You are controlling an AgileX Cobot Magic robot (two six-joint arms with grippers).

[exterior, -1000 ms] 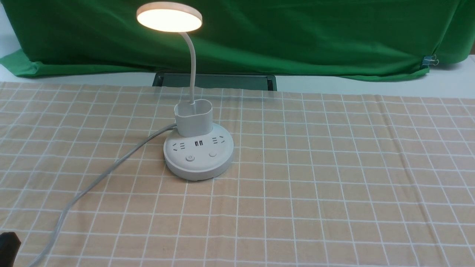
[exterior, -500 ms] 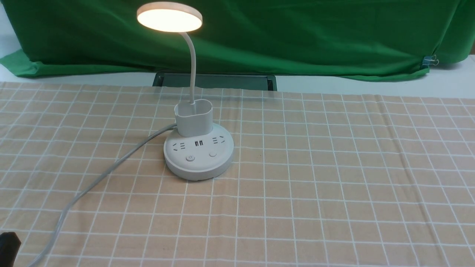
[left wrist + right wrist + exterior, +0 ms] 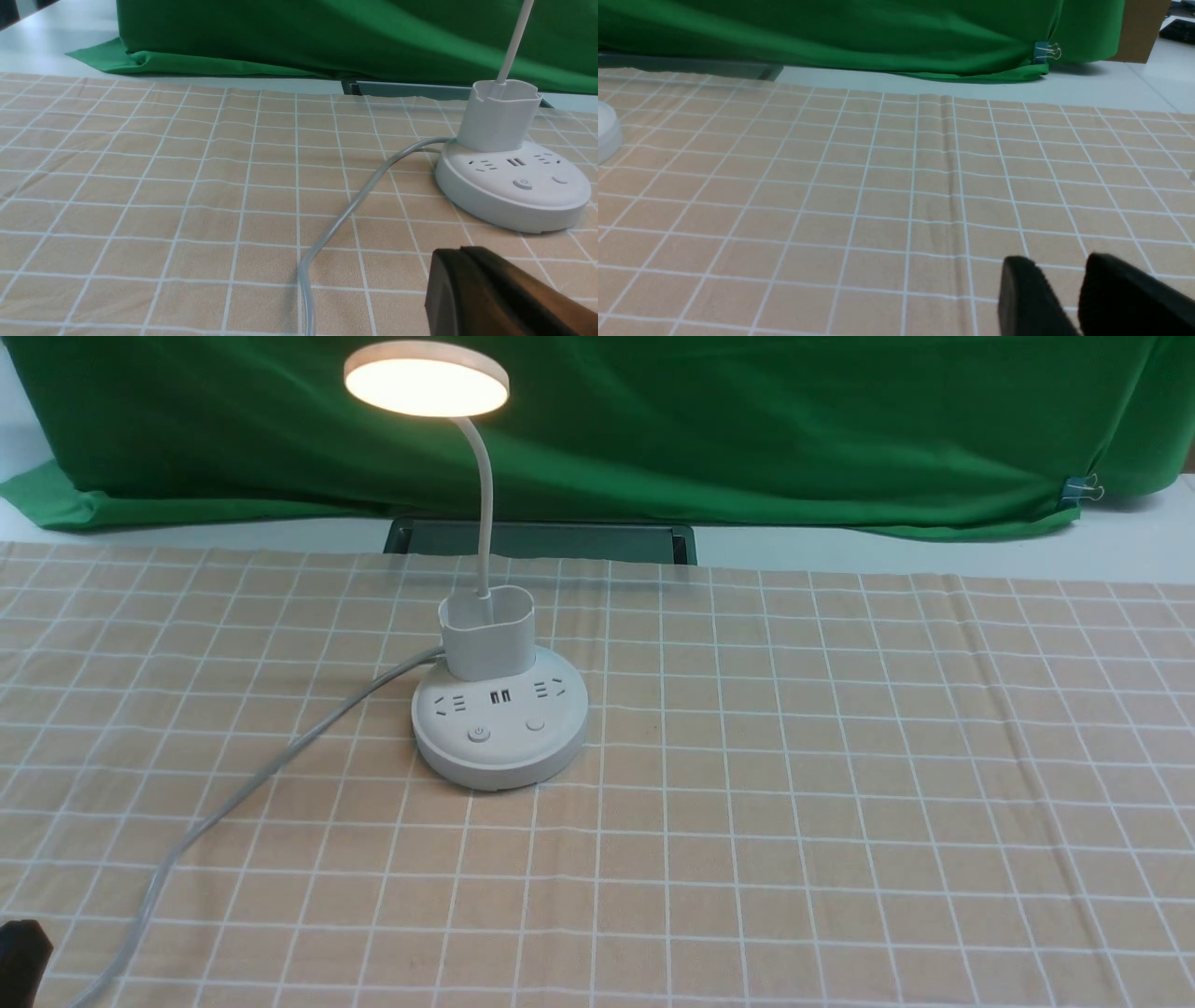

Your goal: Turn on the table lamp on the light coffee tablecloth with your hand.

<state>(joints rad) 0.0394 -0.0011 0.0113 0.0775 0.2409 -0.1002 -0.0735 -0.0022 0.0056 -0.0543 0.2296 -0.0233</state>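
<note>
Table lamp (image 3: 499, 709) lit, unmoved as before

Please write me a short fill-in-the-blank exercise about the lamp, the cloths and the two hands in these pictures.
1. The disc head of the table lamp is ____, so it glows warm.
2. The backdrop cloth behind the light coffee tablecloth is ____ in colour.
3. The left hand is ____, fingers pressed together and holding nothing.
4. The right hand is ____, with tablecloth showing between its fingers.

Missing words: lit; green; shut; open
</note>
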